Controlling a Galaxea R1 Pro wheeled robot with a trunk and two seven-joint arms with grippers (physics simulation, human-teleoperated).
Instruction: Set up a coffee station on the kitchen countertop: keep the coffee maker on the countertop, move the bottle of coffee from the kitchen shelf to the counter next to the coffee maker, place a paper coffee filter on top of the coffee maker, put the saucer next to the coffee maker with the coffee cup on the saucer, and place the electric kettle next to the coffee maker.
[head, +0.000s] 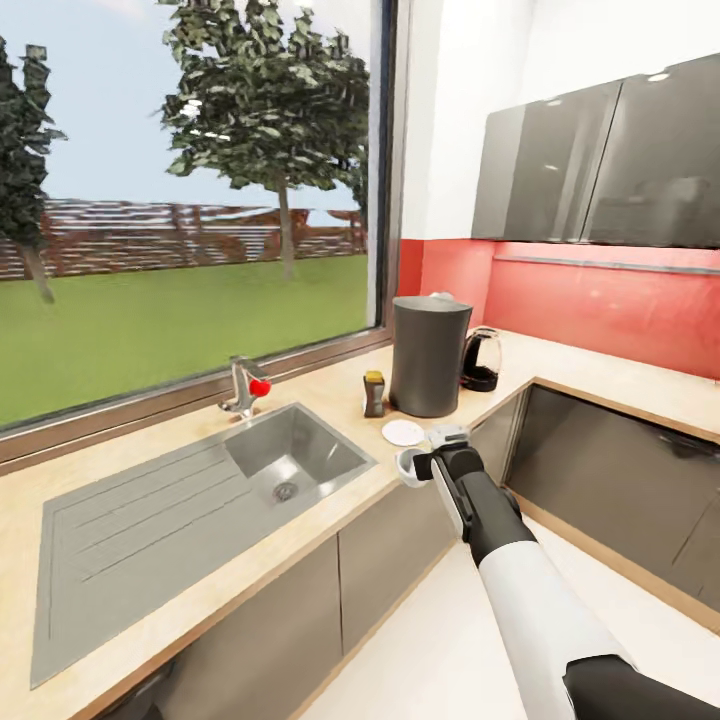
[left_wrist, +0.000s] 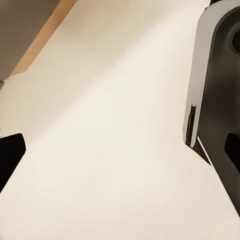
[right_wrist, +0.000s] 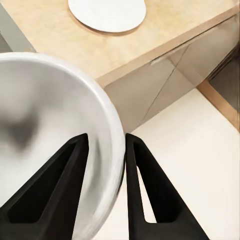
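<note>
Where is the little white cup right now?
In the head view the coffee cup is held by the right gripper at the countertop edge, just in front of the saucer.

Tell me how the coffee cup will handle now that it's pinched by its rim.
The right gripper pinches only the thin rim of the coffee cup, so it may swing or slip; its wall looks smooth and glossy. It seems hollow and light, probably fragile. Lowered onto the saucer, it should stand steady if set down level.

coffee makers: one (head: 429, 356)
electric kettles: one (head: 482, 359), right of the coffee maker
bottles of coffee: one (head: 374, 393)
saucers: one (head: 404, 432)
coffee cups: one (head: 410, 466)
sinks: one (head: 300, 452)
</note>
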